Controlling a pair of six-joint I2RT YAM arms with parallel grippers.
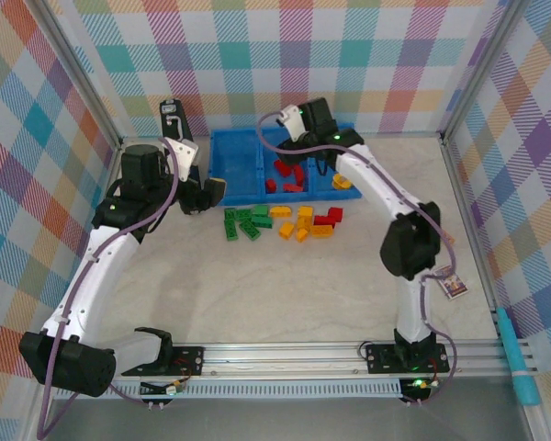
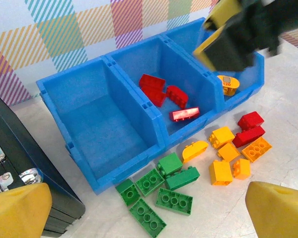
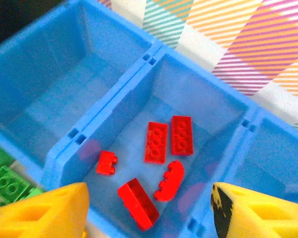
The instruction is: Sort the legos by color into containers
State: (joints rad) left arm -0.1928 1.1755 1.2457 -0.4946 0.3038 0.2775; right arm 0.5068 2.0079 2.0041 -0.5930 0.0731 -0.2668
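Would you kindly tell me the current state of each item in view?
Left gripper, open, empty.
Right gripper, open, empty.
Left compartment, empty.
Middle compartment, holds five red legos.
Right compartment, holds an orange piece.
Green legos, loose on the table.

We see the tray (image 2: 97,124) as moulded blue plastic, smooth with a soft sheen. The legos (image 2: 174,201) are hard, glossy plastic, and one red brick (image 2: 185,114) throws a bright highlight. The table (image 1: 285,294) looks pale, stone-patterned and matt. The black case (image 2: 20,153) is dull, with shiny metal latches (image 2: 27,176). Along the table's near edge runs a bare metal rail (image 1: 294,354). The fingers (image 3: 253,215) of the right end effector (image 3: 149,210) are dull yellow plastic.
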